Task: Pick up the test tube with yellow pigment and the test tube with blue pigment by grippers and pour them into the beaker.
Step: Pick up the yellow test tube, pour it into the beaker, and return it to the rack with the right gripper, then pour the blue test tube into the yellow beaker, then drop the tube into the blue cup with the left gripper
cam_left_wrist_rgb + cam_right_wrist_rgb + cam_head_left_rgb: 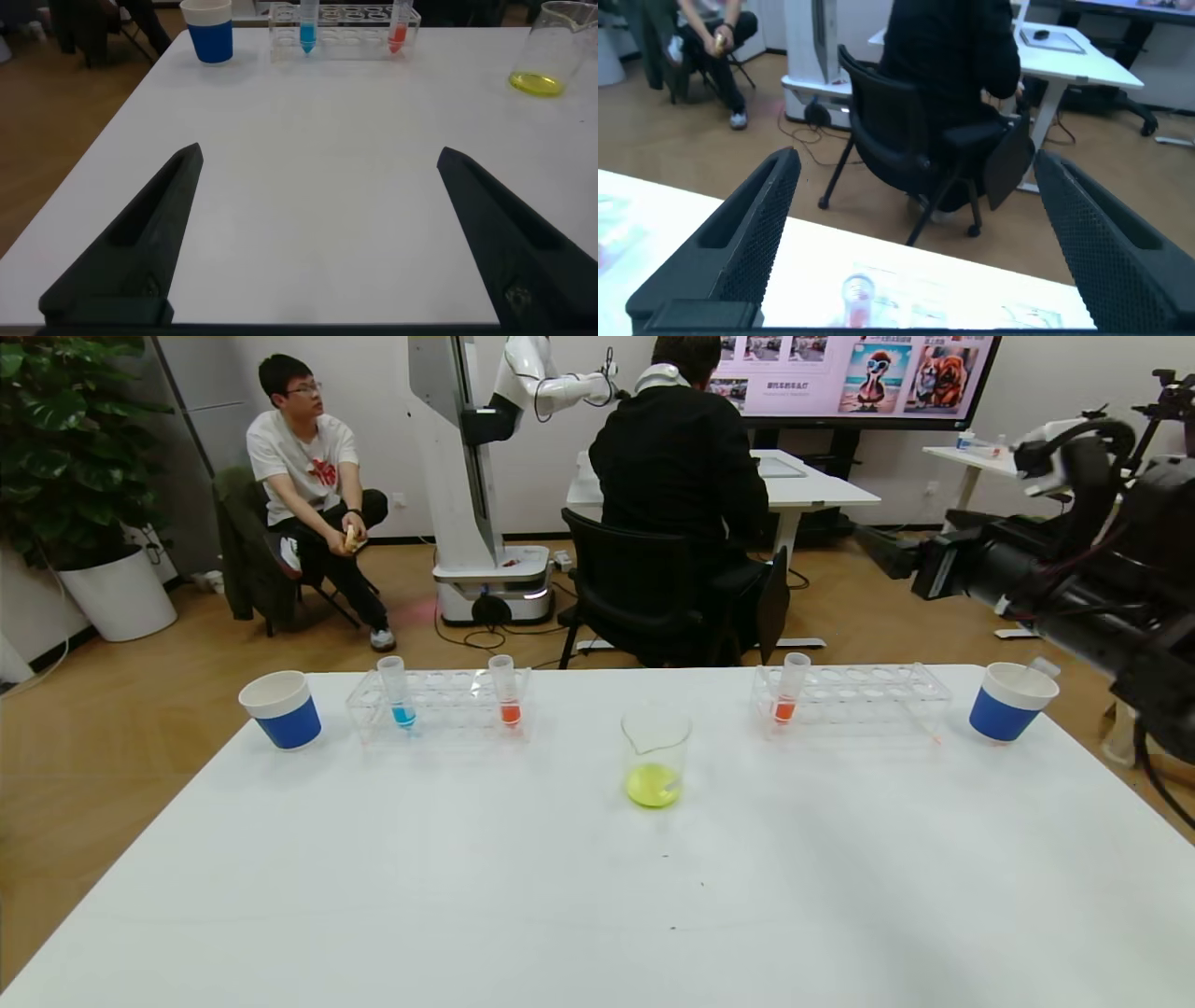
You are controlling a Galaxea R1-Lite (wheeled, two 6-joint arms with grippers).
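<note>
Beaker: you see the beaker [655, 756] upright near the middle of the white surface [597, 896], with yellow-green liquid pooled in its bottom; the left wrist view shows it too [551, 47], off to one edge.
Blue tube: the test tube with blue pigment [397, 693] stands upright in the left rack [439, 707], at the end near the left paper cup [281, 709]; the left wrist view confirms it [307, 23].
Yellow tube: you cannot make out a tube holding yellow liquid in any view; a tube-like end [1044, 666] pokes out of the right paper cup [1010, 701], contents unclear.
Orange-red tubes: one [505, 691] sits in the left rack, another [791, 687] in the right rack [851, 698]; the right wrist view shows that second one from above [858, 297].
Left tool: your left tool [318, 243] is spread wide, low over bare surface, well short of the racks; the head view does not show it.
Right tool: your right tool [915, 243] is also wide and holds nothing, raised over the right rack; the head view shows only that arm [1074, 569] at the right edge.
</note>
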